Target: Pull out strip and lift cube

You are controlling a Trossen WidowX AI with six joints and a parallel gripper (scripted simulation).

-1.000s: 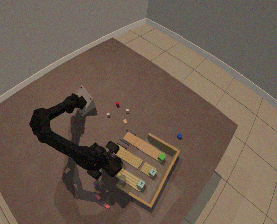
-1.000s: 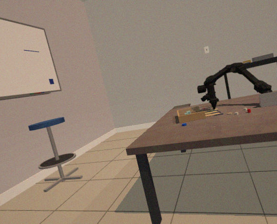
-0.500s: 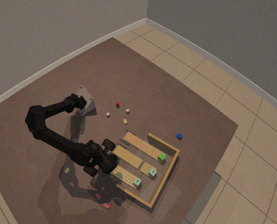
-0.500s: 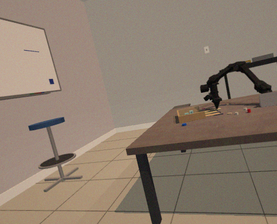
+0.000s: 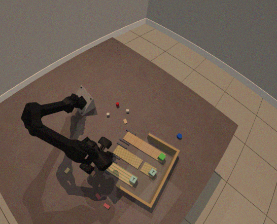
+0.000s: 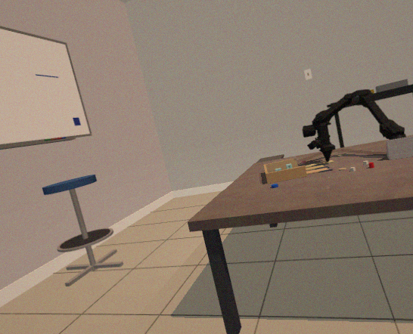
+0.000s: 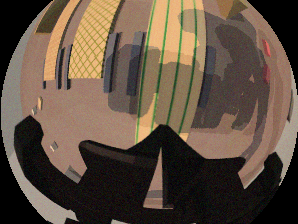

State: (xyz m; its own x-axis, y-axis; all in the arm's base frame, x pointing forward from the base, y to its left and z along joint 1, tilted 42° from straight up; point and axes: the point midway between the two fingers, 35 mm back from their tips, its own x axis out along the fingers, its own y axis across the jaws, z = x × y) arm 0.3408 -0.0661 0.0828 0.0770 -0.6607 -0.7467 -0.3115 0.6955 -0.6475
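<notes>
A striped strip with green lines (image 5: pixel 119 173) (image 7: pixel 172 35) looks unbroken, and a pale labelled cube (image 5: pixel 133 179) (image 6: pixel 289 166) sits on its far end. A crosshatched strip (image 5: pixel 127 156) (image 7: pixel 92 40) is parted by a gap from a short crosshatched piece (image 5: pixel 145 168), which carries another labelled cube (image 5: pixel 152 172) (image 6: pixel 278 170). A fine-lined orange strip (image 5: pixel 142 144) (image 7: pixel 52 55) carries a plain green cube (image 5: pixel 162 156). My gripper (image 6: pixel 327 160) (image 7: pixel 162 128) is shut and empty, its tips low over the striped strip's near end. Contact cannot be told; the top view hides the tips.
A wooden wall (image 5: pixel 164 180) (image 6: pixel 287 174) surrounds the strips' far ends. Dark rails (image 5: pixel 124 142) (image 7: pixel 135 65) flank the strips. A blue disc (image 5: pixel 179 136) (image 6: pixel 274 186) lies outside the wall. Two red blocks (image 5: pixel 106 206) (image 5: pixel 98 196), a red cylinder (image 5: pixel 117 104) (image 6: pixel 371 165) and small pale blocks lie around.
</notes>
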